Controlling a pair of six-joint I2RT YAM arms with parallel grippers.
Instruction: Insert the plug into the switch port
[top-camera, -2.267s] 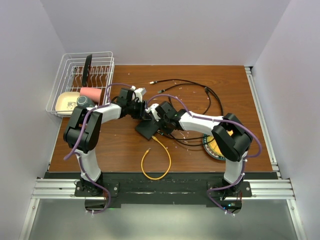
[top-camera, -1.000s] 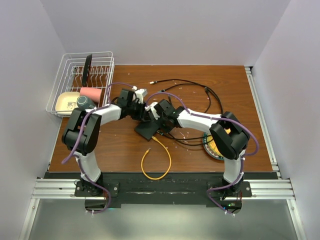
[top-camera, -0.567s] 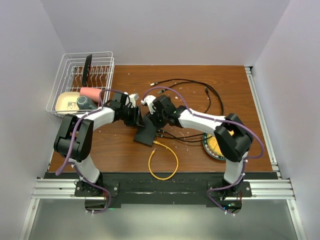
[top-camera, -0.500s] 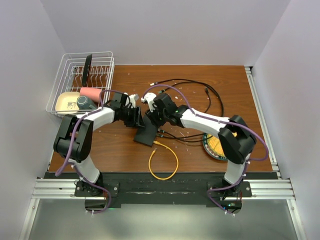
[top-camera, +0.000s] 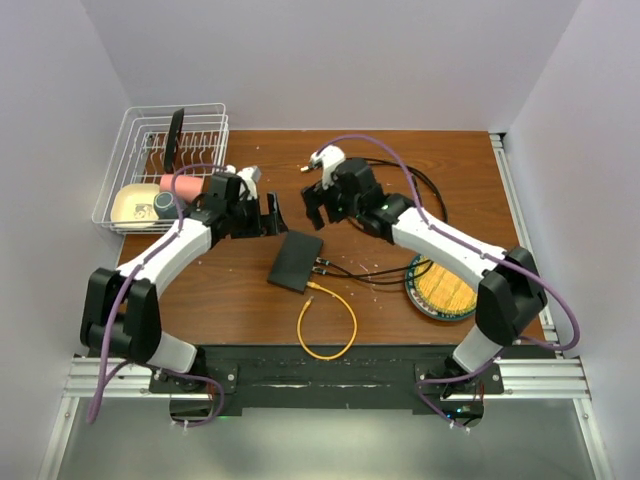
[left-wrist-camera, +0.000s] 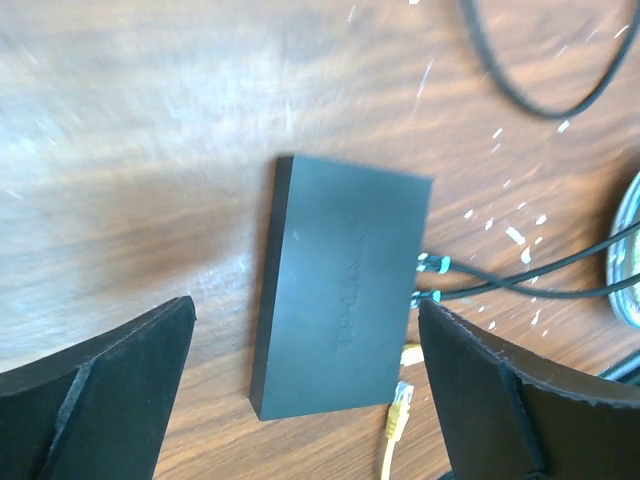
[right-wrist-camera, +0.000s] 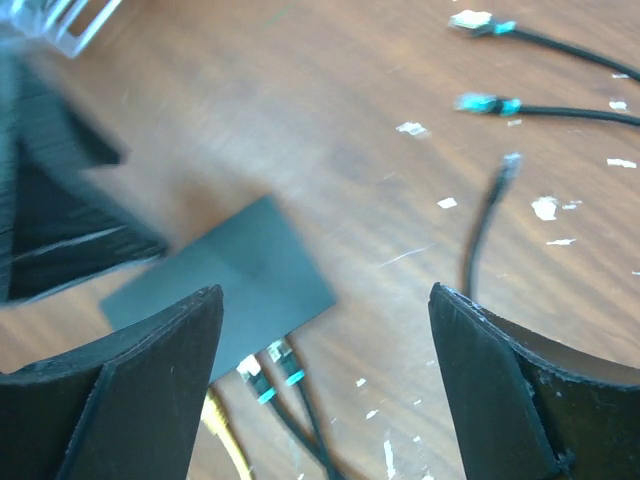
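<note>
Switch (top-camera: 296, 261): flat black box lying flat and askew on the brown surface (top-camera: 230, 290); nothing grips it.
Socket edge: on the switch's right side. Two black plugs (left-wrist-camera: 428, 266) with teal tips sit against it side by side, and their leads run off to the right.
Yellow cable (top-camera: 335, 325): loops on the near side of the switch. One yellow plug (left-wrist-camera: 398, 410) lies loose just beside the socket edge. A second yellow end touches that edge; cannot tell whether it is seated.
Left claw (top-camera: 272, 216): fingers spread wide, empty, above the surface just off the switch's far-left corner.
Right claw (top-camera: 322, 208): fingers spread wide, empty, just beyond the switch's far edge.
Plate (top-camera: 445, 292): round, yellow and dark, right of the switch.
Loose black cables (top-camera: 400, 180): beyond the switch, to its right.
Wire rack (top-camera: 200, 125): far left of the switch.
</note>
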